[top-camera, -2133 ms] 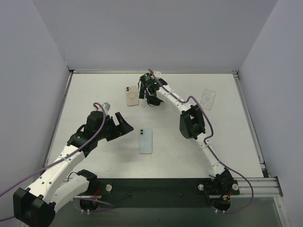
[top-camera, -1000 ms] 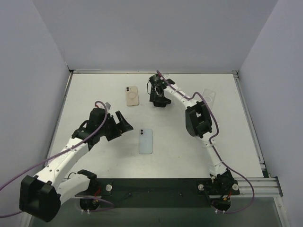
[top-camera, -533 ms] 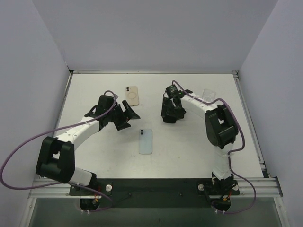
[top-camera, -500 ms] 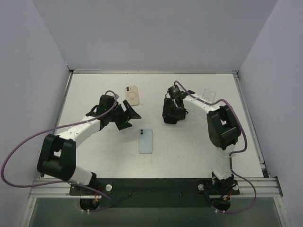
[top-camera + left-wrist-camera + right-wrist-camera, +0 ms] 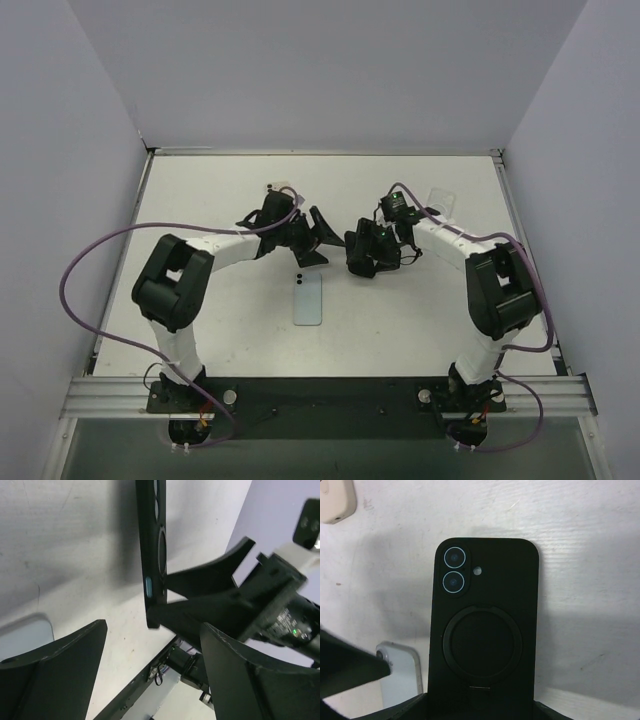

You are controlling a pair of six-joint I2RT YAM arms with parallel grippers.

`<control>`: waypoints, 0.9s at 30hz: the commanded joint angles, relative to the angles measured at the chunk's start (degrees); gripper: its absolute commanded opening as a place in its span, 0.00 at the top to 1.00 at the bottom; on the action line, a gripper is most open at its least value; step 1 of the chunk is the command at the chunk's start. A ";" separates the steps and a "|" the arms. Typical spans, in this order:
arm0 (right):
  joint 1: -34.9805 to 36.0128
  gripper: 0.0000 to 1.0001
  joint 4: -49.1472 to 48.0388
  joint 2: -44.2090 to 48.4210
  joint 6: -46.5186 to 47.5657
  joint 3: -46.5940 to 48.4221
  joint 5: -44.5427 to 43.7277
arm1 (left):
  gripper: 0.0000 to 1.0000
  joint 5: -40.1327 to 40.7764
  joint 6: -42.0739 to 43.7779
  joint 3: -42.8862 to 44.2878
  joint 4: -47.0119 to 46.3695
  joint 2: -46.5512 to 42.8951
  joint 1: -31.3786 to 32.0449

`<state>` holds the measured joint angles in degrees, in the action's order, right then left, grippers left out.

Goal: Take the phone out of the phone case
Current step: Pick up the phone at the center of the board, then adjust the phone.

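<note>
A black phone in a black case with a round ring on its back (image 5: 485, 630) is held by its lower end in my shut right gripper (image 5: 480, 712), lifted above the table. In the top view the cased phone (image 5: 358, 258) hangs under the right gripper (image 5: 365, 248) near the table's middle. My left gripper (image 5: 322, 243) is open and empty just left of it. In the left wrist view the cased phone (image 5: 152, 555) shows edge-on ahead of the open left gripper (image 5: 155, 680), apart from its fingers (image 5: 55, 675).
A light blue phone (image 5: 307, 297) lies face down on the table below the grippers, also seen in the right wrist view (image 5: 402, 670). A beige cased phone (image 5: 335, 500) lies farther back, mostly hidden by the left arm from above. A clear case (image 5: 440, 203) lies at back right.
The right gripper carried the black cased phone from the back toward the table's middle. The left arm swung right and forward, and its open gripper now sits beside the phone.
</note>
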<state>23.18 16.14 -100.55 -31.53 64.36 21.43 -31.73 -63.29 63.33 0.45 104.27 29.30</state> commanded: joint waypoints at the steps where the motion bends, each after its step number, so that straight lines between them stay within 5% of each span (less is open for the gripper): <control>1: 0.20 1.00 -0.94 4.05 0.50 -1.69 7.65 | 0.15 -1.76 -3.25 4.07 -4.76 6.54 0.32; 11: 0.82 1.00 -1.73 7.21 0.85 -4.59 11.09 | 0.20 0.08 -2.02 12.07 -1.33 13.59 2.78; 18: 1.69 1.00 -1.64 8.71 0.77 -5.47 11.53 | 0.37 -0.09 -4.21 14.01 -3.52 16.93 4.01; 21: 2.22 1.00 -1.64 8.80 0.68 -5.82 11.53 | 0.55 0.00 -4.39 14.98 -3.79 17.72 4.62; 25: 2.40 0.97 -0.94 9.58 0.85 -6.09 10.22 | 1.00 -0.35 -3.69 15.51 -4.14 17.64 5.07; 27: 2.57 0.85 0.46 10.37 1.82 -5.74 8.64 | 1.00 -0.18 -2.99 15.42 -3.44 17.11 5.07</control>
<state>24.75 14.35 -94.78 -32.16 57.84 30.39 -32.86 -67.72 76.34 -1.98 122.15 33.74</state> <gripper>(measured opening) 0.679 0.229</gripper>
